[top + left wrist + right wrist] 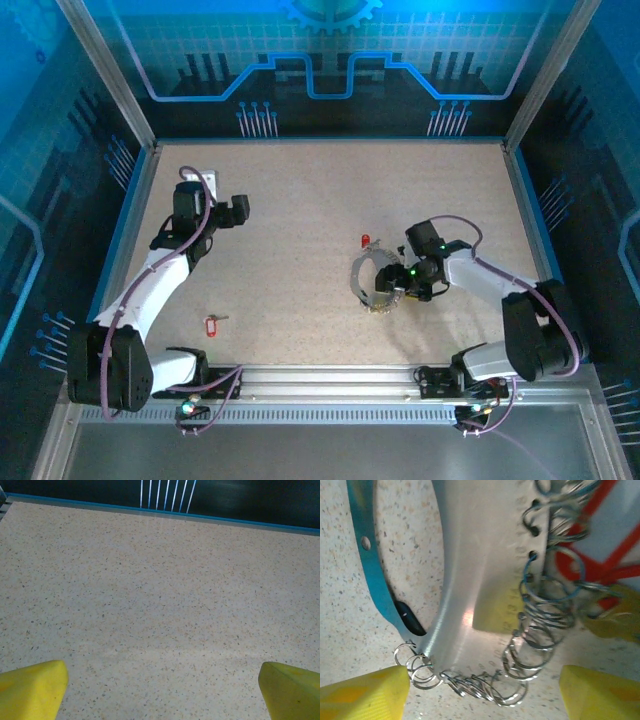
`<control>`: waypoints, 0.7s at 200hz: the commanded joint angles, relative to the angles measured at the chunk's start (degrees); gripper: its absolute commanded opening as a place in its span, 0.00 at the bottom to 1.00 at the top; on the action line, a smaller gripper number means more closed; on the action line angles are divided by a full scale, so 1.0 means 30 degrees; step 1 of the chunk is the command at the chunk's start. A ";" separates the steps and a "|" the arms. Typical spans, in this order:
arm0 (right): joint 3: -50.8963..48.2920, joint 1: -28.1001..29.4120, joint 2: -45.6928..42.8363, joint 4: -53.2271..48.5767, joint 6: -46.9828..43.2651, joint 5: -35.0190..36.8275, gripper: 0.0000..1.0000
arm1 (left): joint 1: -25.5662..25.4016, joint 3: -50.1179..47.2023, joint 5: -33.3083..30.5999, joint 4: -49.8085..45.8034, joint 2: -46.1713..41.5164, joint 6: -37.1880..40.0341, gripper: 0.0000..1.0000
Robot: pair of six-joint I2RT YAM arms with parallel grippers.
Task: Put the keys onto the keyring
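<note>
Lying near keyring (357,277), seemingly a red-tagged key (366,240).

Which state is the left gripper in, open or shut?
Open. The left gripper has its yellow fingers far apart, with the table showing between them.

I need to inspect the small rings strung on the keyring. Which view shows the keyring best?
Right wrist: the keyring is close up, with its holes and the small rings along its edge distinct. In the top view the keyring is a small silver loop mid-table, its details too small to tell.
</note>
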 commanded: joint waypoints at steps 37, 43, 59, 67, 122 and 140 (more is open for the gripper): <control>0.0763 -0.0143 0.2361 0.1844 -0.0844 -0.4294 0.74 | -0.0128 0.0479 0.0083 0.0030 -0.0118 -0.0230 0.99; 0.0876 -0.0041 0.2527 0.1983 -0.0983 -0.4606 0.74 | -0.0124 0.0472 0.0098 0.0033 -0.0171 -0.0206 0.99; 0.1256 0.0317 0.2888 0.2415 -0.1170 -0.5242 0.75 | -0.0128 0.0411 -0.0002 0.0055 -0.0238 -0.0249 0.99; 0.1533 0.0558 0.3055 0.2671 -0.1233 -0.5421 0.75 | -0.0128 0.0367 -0.0052 0.0149 -0.0213 -0.0289 0.99; 0.4176 0.2163 0.5462 0.5599 0.0131 -0.6654 0.75 | -0.0153 0.0387 -0.0092 0.0062 -0.0258 -0.0485 0.99; 0.5297 0.2850 0.5540 0.4427 -0.0680 -0.5925 0.75 | -0.0157 0.0309 -0.0240 0.0052 -0.0484 -0.0293 0.99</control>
